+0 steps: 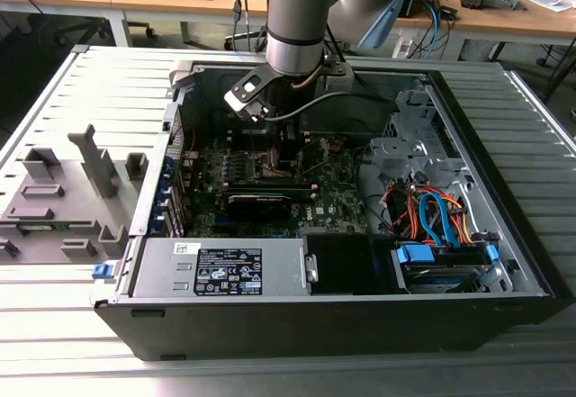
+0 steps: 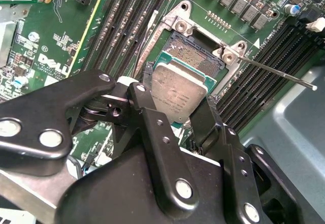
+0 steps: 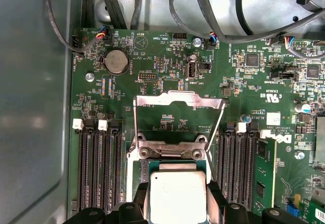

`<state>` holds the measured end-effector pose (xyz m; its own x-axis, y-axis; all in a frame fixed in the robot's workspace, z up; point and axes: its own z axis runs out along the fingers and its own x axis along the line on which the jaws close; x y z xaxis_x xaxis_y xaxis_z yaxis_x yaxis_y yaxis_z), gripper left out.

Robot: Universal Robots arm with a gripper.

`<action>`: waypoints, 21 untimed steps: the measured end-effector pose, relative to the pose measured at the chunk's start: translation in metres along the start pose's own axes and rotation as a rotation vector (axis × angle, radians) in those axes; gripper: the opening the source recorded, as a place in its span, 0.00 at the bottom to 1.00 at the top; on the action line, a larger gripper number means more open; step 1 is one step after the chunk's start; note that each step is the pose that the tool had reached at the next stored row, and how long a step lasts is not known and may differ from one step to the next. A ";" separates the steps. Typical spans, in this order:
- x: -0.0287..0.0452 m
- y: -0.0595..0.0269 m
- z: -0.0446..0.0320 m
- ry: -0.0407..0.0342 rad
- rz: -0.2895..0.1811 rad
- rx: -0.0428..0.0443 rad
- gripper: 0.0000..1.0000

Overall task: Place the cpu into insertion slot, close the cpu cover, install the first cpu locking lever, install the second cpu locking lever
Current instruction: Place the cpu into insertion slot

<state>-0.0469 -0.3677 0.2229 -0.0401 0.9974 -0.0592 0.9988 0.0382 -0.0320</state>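
In both wrist views my gripper is shut on the cpu, its black fingers pressing two opposite edges of the silvery square chip. The cpu hangs low over the insertion slot, whose dark pin field still shows beyond the chip's far edge; whether the two touch I cannot tell. The cpu cover stands flipped open behind the socket. A thin locking lever juts out to one side, unlatched. In the exterior view my gripper reaches down into the open computer case.
Long black memory slots flank the socket on both sides. Black cables hang over the board's far edge. The case holds a grey power supply in front and a drive cage with coloured cables at the exterior view's right.
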 end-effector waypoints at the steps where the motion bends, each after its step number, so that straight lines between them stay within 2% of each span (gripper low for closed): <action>1: 0.0000 0.0000 0.0001 -0.0001 0.000 0.0001 0.54; 18: 0.0002 0.0001 0.0035 -0.0001 0.000 0.0001 0.54; 21: 0.0005 0.0002 0.0079 0.0000 0.000 0.0000 0.54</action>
<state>-0.0469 -0.3677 0.2150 -0.0401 0.9974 -0.0592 0.9988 0.0382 -0.0320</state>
